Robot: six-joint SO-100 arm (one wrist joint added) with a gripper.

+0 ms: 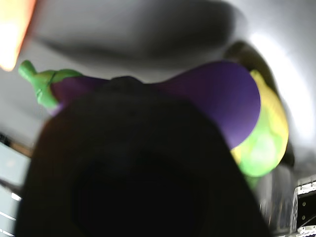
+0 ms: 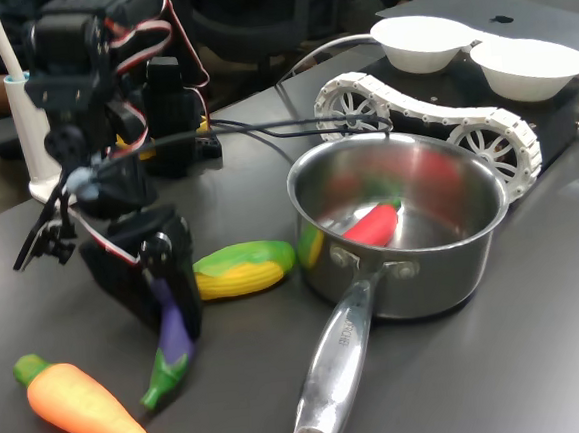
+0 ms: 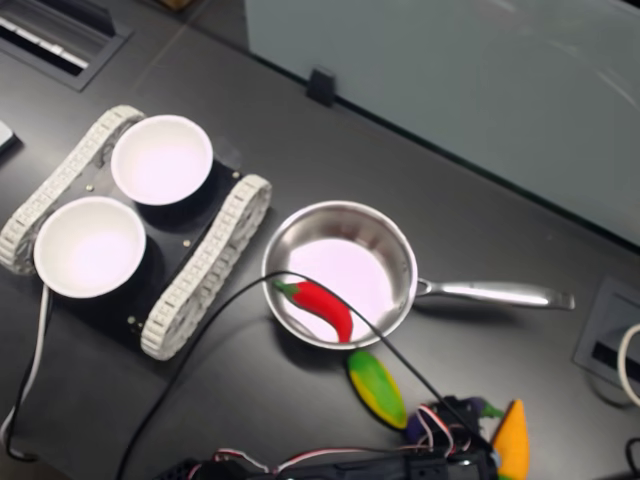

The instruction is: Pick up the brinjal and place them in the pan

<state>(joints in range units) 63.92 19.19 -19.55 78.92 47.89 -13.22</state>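
Observation:
The brinjal [image 2: 174,334] is glossy purple with a green cap and hangs tilted, its cap end low near the table at the first exterior view's lower left. My gripper [image 2: 165,286] is shut on its middle. In the wrist view the brinjal [image 1: 222,98] lies across a dark jaw that fills the foreground. Only a purple bit of it [image 3: 415,428] and a bit of its green cap show in the second exterior view, under the arm. The steel pan [image 2: 445,274] stands to the first exterior view's right, handle [image 2: 332,374] pointing toward the camera, and holds a red toy chilli [image 2: 375,225].
A yellow-green toy corn [image 2: 238,268] lies between the brinjal and the pan. An orange toy carrot [image 2: 84,403] lies near the front edge. Two white bowls [image 2: 424,40] [image 2: 533,62] sit on a tracked vehicle [image 2: 422,116] behind the pan. Cables [image 2: 263,128] cross the table.

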